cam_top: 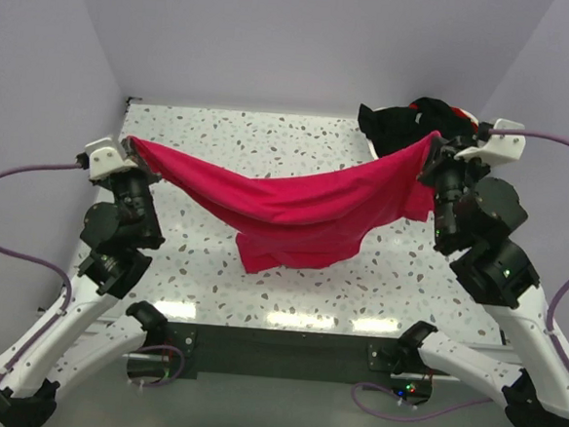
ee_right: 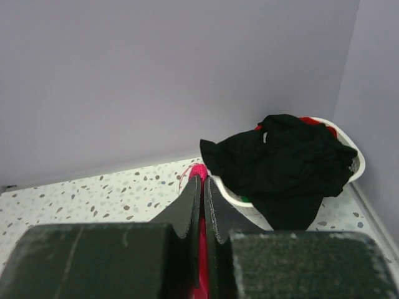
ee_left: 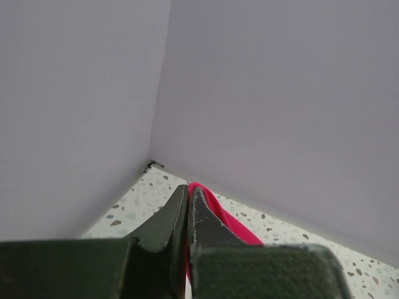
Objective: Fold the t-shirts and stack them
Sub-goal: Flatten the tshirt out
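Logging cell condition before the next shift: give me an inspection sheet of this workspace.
Surface: speckled tabletop, pale with dark flecks.
Job's things: red t-shirt stretched in the air between both grippers, middle sagging toward the table; black t-shirts heaped over the white basket.
Clutter: that basket, at the far right corner.
Grippers: left gripper shut on the red t-shirt's end; right gripper shut on the other end.
Cables: purple cables leave both arms, off the tabletop.
Surroundings: plain lilac walls.

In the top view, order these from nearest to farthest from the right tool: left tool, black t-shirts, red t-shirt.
1. Red t-shirt, held by the right tool.
2. Black t-shirts, just behind it, far right.
3. Left tool, at the left side.
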Motion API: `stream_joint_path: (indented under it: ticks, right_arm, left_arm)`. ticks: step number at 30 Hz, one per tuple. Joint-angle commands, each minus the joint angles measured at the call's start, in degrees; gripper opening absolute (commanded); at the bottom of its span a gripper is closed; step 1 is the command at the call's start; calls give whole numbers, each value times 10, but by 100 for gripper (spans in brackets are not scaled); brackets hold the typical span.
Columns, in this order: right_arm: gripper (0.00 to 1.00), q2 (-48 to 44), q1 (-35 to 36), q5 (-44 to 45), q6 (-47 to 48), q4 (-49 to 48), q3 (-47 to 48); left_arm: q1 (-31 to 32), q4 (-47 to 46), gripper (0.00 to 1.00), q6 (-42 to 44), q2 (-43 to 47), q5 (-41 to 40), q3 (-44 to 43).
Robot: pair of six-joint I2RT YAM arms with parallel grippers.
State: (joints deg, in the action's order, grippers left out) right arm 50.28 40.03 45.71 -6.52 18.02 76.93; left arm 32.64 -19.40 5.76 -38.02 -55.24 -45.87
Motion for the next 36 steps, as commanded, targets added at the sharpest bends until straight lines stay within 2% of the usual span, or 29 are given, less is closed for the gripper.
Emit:
stream_joint_path:
  ticks: [1, 4, 7, 15, 21, 29, 33, 36]
  right_arm:
    - [0, 67, -12, 32, 49, -66, 14]
    - [0, 115, -90, -28, 25, -67, 39]
    - [0, 139, -116, -49, 19, -61, 68]
    - [0, 127, -117, -91, 56, -39, 162]
    - [0, 103, -116, -115, 89, -19, 231]
    - [0, 140, -117, -138, 126, -2, 356]
    - [0, 184, -116, -157, 141, -16, 392]
    - [0, 260, -117, -157, 148, -25, 415]
  left_arm:
    - [-6, -25, 0, 29, -40, 14, -14]
    - [-8, -12, 0, 10, -50, 40, -18]
    - [-9, 1, 0, -7, -41, 73, -17]
    - [-8, 51, 0, -44, 7, 132, -20]
    - [-8, 75, 0, -54, 65, 139, -28]
    - [-8, 90, 0, -86, 111, 174, -41]
    - [-8, 58, 0, -82, 88, 185, -20]
    - [-9, 22, 0, -75, 31, 171, 6]
